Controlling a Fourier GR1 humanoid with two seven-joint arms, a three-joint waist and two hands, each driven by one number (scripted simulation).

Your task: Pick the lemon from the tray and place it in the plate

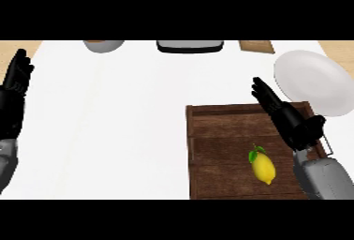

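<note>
Trouble seemed likeliest at the grasp. The lemon (263,168) lay loose on the wooden tray (221,136), in its near right part. The right hand (285,117) was over the tray beyond the fruit, fingers straight and close together, holding nothing. Closing from that offset could nudge the rounded lemon and set it rolling along the boards. The plate (314,82) sat just past the tray's far right corner; being shallow, it might let the fruit roll off. The left hand (14,89) rested open at the surface's left edge.
</note>
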